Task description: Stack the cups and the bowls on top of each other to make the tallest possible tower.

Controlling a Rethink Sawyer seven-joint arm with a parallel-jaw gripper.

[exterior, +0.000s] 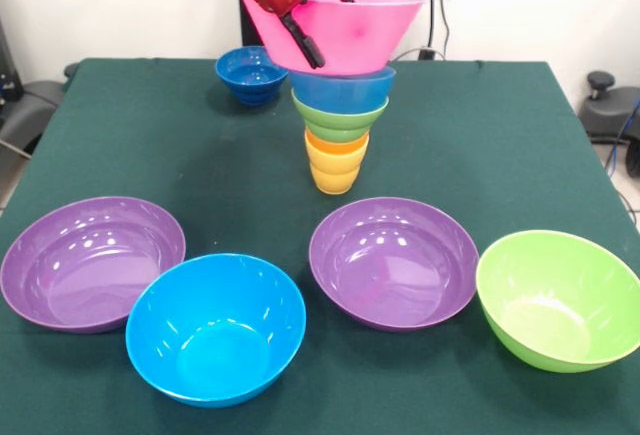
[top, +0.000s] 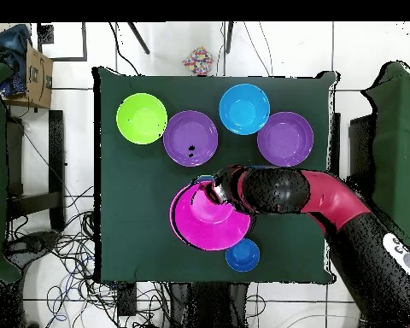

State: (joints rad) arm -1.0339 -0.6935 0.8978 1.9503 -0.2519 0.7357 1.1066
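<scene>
A tower stands mid-table: a yellow cup, an orange cup, a small green bowl and a light blue bowl. On top, tilted, sits a large pink bowl, its rim clasped by the red gripper. A dark blue bowl sits just behind. Two purple bowls, a blue bowl and a green bowl line the front.

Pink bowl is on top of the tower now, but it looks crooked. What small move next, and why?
Probably nudge the pink bowl level before letting go. It sits tilted on the blue bowl, its rim higher on one side, and the gripper grips that rim at the higher side. The tower below rests on narrow cups, so a lopsided release could tip it.
</scene>
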